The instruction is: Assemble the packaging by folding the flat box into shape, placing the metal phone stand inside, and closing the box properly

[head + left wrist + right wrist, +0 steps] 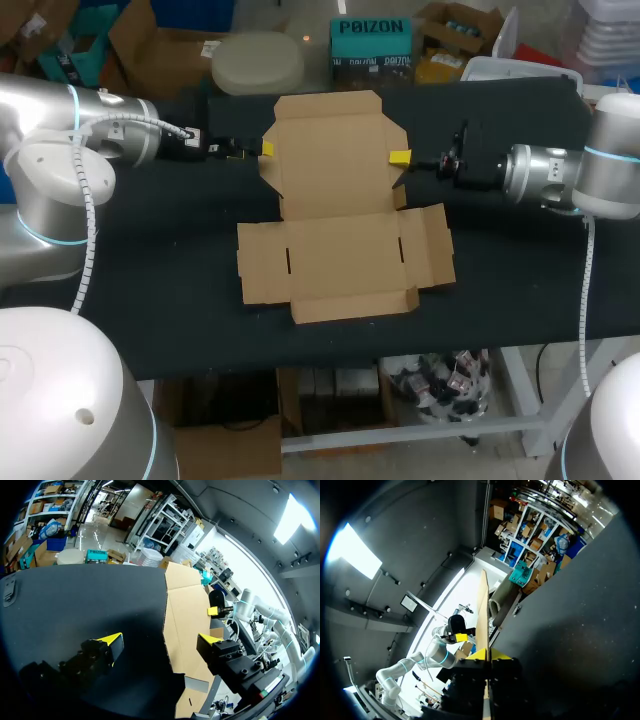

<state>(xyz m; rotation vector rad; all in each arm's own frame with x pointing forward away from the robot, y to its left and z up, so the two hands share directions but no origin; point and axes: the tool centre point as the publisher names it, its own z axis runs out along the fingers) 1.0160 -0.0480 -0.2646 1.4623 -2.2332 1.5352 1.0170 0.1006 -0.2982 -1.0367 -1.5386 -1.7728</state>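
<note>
A flat brown cardboard box [335,235] lies unfolded in the middle of the black table. My left gripper [264,150] is at the left edge of the box's far panel. In the left wrist view it [161,641] stands open, one finger over the table and one over the cardboard [187,615]. My right gripper [400,157] is at the far panel's right side flap, shut on its edge. In the right wrist view the flap [482,605] rises edge-on from between the shut yellow fingertips [492,654]. The metal phone stand lies on the table at the far left edge of the left wrist view.
The black table [520,270] stretches out on both sides of the box and in front of it, with its front edge close below the box's near flap. Each arm comes in low over the table from its own side.
</note>
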